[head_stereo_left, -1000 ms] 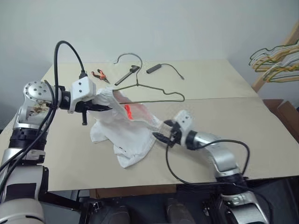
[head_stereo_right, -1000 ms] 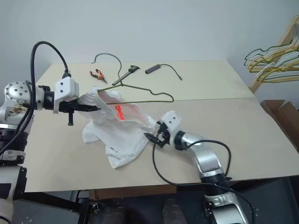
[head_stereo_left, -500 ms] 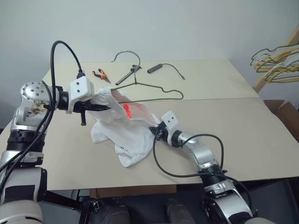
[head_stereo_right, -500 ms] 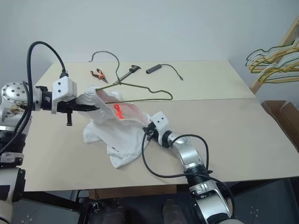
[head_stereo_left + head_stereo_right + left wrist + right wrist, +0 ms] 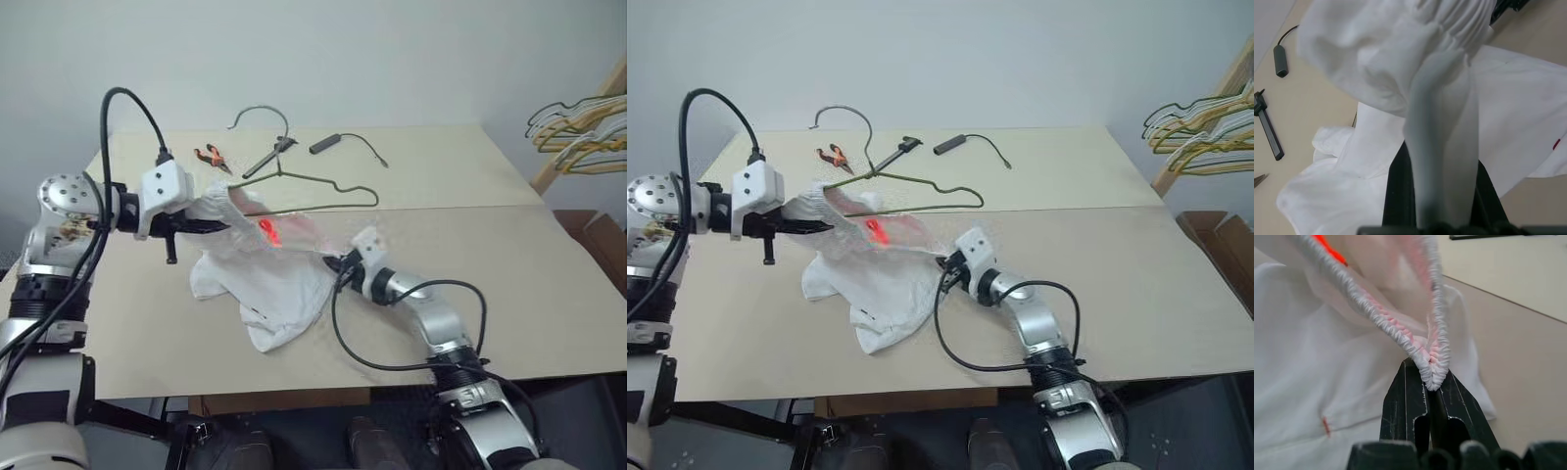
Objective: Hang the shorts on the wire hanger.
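both claws clamp the shorts [image 5: 279, 284]' waistband near mid-bench [image 5: 549, 284]: left claw [image 5: 217, 226], right claw [image 5: 338, 264]; the wire hanger [image 5: 313, 186] has its left end inside the waist.

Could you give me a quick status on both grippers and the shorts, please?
Left gripper and right gripper both shut on the white cloth shorts, waistband stretched between. Thin dark wire hanger is partly inside their waist. Nothing blocking.
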Motion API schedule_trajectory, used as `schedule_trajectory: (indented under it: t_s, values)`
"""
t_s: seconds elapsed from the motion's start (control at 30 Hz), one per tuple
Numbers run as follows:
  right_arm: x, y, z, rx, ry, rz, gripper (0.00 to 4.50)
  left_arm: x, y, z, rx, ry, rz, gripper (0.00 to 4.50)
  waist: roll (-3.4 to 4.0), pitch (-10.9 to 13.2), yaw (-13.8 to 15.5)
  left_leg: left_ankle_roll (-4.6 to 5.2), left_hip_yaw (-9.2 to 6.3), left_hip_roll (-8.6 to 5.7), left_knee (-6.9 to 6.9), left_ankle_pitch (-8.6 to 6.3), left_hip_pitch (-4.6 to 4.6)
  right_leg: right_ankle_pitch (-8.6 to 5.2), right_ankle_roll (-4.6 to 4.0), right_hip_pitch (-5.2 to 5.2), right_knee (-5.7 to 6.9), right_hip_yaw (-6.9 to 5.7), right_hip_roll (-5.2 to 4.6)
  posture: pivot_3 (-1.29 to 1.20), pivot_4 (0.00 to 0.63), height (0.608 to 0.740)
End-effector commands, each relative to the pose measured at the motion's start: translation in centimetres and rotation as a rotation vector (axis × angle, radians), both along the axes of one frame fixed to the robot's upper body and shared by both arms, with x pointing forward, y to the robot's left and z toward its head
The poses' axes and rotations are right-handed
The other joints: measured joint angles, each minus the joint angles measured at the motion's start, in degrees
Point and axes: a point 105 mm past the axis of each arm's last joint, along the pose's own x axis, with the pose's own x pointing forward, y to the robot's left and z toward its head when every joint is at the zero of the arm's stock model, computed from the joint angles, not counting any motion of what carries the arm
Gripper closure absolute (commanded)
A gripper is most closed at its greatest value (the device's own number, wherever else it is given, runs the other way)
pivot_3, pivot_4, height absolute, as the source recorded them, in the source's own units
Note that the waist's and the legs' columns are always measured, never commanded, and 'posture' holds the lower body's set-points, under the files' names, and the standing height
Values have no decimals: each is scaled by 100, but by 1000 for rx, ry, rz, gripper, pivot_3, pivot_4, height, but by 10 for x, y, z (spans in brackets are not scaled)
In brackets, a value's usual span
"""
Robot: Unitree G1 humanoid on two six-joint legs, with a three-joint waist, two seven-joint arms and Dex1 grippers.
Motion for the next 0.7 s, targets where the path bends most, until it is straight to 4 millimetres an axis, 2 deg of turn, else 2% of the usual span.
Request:
schedule_trajectory:
  t_s: [0.03, 0.1, 0.2, 0.37, 0.57, 0.6, 0.7]
  values:
    - [6, -35, 25, 3, -26, -12, 4474, -18, 14, 14, 17, -30, -46, 4500, 0, 0, -3, 0, 1, 0, 0, 0, 0, 0, 0, 0, -1, 1, 0, 17, 61, 740]
    - [9, -53, 32, -25, -22, -23, 4474, -29, 21, 4, 95, -11, -80, 4500, 2, 1, -12, 0, 2, 0, -1, 0, 0, 0, 0, -1, -1, 2, 0, 22, 64, 740]
    - [9, -66, 40, -53, -23, -19, 4474, -36, 29, -6, 161, -5, -100, 4500, 2, 2, 9, 0, 3, 2, -1, 0, 3, -1, -1, 1, -1, 1, 2, 25, 67, 740]
    - [3, -75, 43, -106, -28, 13, 4474, -22, 33, -5, 103, -35, 12, 4500, 2, 3, 46, 0, 4, 1, -1, 0, 1, -2, 0, 3, -3, 1, 1, 23, 69, 740]
    - [-2, -77, 38, -130, -21, 18, 4474, -13, 25, 14, -70, -75, 62, 4500, 2, 3, 75, 1, 3, 1, -1, 0, -3, -2, 1, 2, -7, -1, 0, 12, 67, 740]
    - [-2, -77, 38, -130, -21, 17, 4474, -13, 25, 14, -69, -70, 70, 4500, 2, 3, 65, 1, 4, 1, -1, 0, -2, -2, 1, 1, -5, 0, 0, 12, 67, 740]
    - [-3, -78, 42, -127, -28, 18, 4474, -14, 36, -4, 79, -41, 87, 4500, 2, 3, 33, 1, 4, 1, -1, 0, 0, -2, 1, 1, -3, 1, 1, 8, 66, 740]
